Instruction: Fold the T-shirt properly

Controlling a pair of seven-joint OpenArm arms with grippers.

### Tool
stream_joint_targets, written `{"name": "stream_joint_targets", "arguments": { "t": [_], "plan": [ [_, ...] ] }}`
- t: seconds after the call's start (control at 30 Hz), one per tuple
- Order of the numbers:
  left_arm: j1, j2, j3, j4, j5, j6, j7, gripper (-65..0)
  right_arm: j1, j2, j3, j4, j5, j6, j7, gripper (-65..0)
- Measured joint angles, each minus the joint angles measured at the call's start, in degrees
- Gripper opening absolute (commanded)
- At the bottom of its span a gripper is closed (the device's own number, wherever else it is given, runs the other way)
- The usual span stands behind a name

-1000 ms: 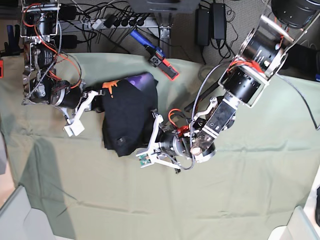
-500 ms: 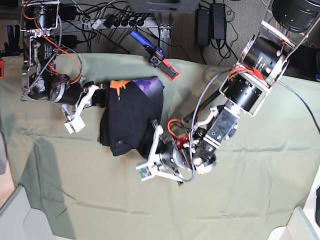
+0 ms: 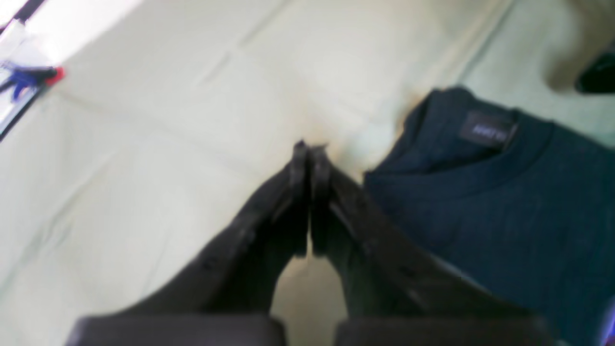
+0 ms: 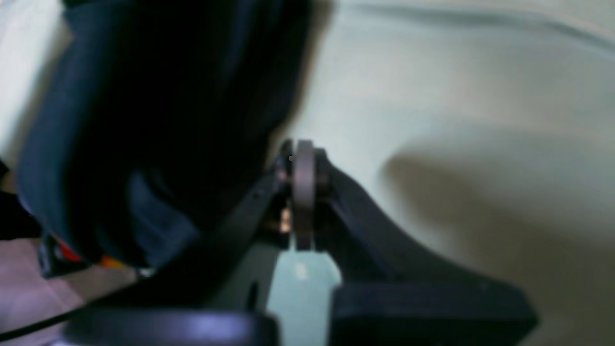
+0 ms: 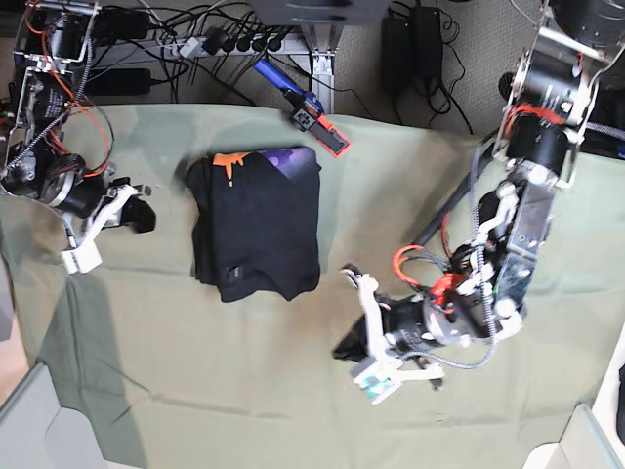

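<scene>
The black T-shirt [image 5: 256,223] lies folded into a compact rectangle on the pale green table cloth [image 5: 195,391], with its purple print and orange mark at the far edge. My left gripper [image 5: 344,349] is shut and empty, off the shirt's near right corner. In the left wrist view, the left gripper [image 3: 310,150] has its fingers pressed together over bare cloth, and the T-shirt's collar and label [image 3: 487,129] lie just to the right. My right gripper [image 5: 145,216] is shut and empty, a short way left of the shirt. In the right wrist view the right gripper [image 4: 300,151] is blurred, with the T-shirt [image 4: 144,120] to its left.
A blue and red tool [image 5: 311,117] lies at the table's back edge. A power strip and cables [image 5: 205,44] sit behind the table. Grey bins [image 5: 39,420] stand at the front corners.
Both grippers have drawn away from the T-shirt, the left toward the front right and the right further left. The shirt now lies flatter and squarer on the cloth.
</scene>
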Motion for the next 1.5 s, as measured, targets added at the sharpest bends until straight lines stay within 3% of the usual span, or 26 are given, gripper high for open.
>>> {"name": "stream_joint_targets", "arguments": {
  "t": [0.17,0.5,0.77,0.9,1.07,1.23,1.5],
  "plan": [
    [9.62,-6.05,-10.05,8.68,-2.16,0.09,1.42,-65.0,-2.64,3.74,4.44,0.04,2.25,0.0,-0.42,-65.0],
    [28.3,-12.41,-24.09,18.73,-4.04,0.04,2.29,-65.0,-11.02,7.15,9.18,0.26,4.37,0.0,-0.68,-65.0],
    [43.43,-12.52,-39.69,19.47,-7.72,-0.46,2.64,-65.0,-19.34,7.52,9.46,2.21,5.03,0.0,-0.76,-65.0],
    [51.69,-10.36,-47.56,19.54,-12.55,-4.07,3.08,-65.0,-23.5,7.54,9.51,4.02,5.33,0.0,-0.7,-65.0],
    [61.59,-7.74,-55.43,19.47,-13.38,-5.4,3.06,-65.0,-29.31,7.72,9.53,5.35,5.31,0.0,-0.7,-65.0],
    [66.64,-7.15,-55.56,13.81,-12.76,-5.55,2.93,-65.0,-34.69,7.72,9.53,5.25,5.29,0.0,-0.5,-65.0],
    [63.91,-7.15,-51.04,-5.49,-5.7,-5.79,0.15,-65.0,-37.83,7.39,9.53,0.7,5.38,0.0,-0.02,-65.0]
  ]
}}
